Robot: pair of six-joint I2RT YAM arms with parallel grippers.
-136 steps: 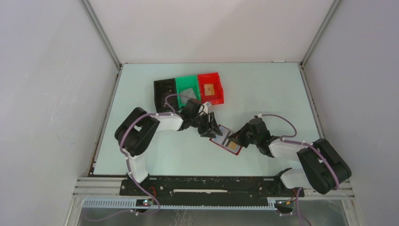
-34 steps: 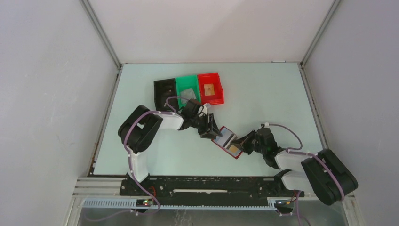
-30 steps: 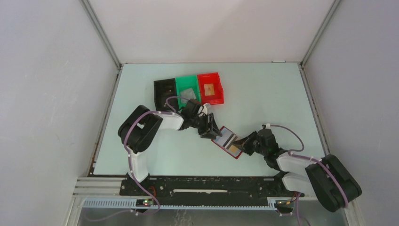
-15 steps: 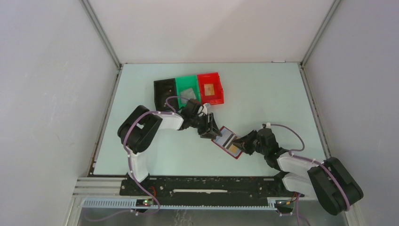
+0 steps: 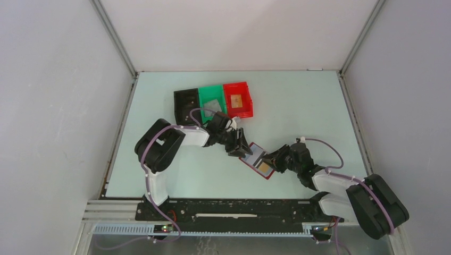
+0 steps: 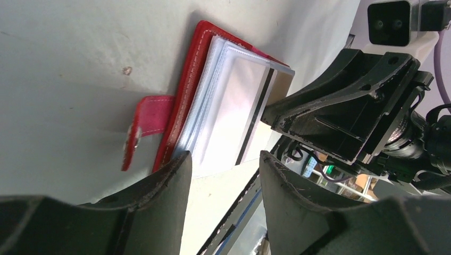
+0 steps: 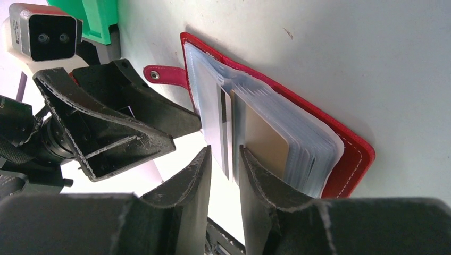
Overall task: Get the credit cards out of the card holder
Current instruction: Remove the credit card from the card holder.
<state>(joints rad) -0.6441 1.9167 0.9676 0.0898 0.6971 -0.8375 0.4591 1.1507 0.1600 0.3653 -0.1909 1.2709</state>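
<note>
Since a second ago the right gripper (image 5: 270,159) has let its fingers part from shut to a narrow gap, and it has edged a little left, closer over the card holder (image 5: 256,158). We see no shift in the left gripper (image 5: 240,147) or in the holder itself.

We find the card holder lying open on the table (image 5: 298,106), near the middle and between the two grippers, its clear sleeves fanned upward and its strap tab (image 7: 165,74) pointing toward the left gripper. In the right wrist view the fingers straddle the free edge of the striped card (image 7: 215,127), which stands out of a sleeve; a slit of light shows on either side, so we read them as slightly apart and not clamped. Just beside it, a tan card (image 7: 266,141) sits in the next sleeve.

The left gripper's fingers stand moderately apart at the holder's far left edge, gripping nothing; whether they touch the sleeves we cannot tell.

Farther back stand a black bin (image 5: 185,103), a green bin (image 5: 203,106) and a red bin (image 5: 245,101), touching in a row.
</note>
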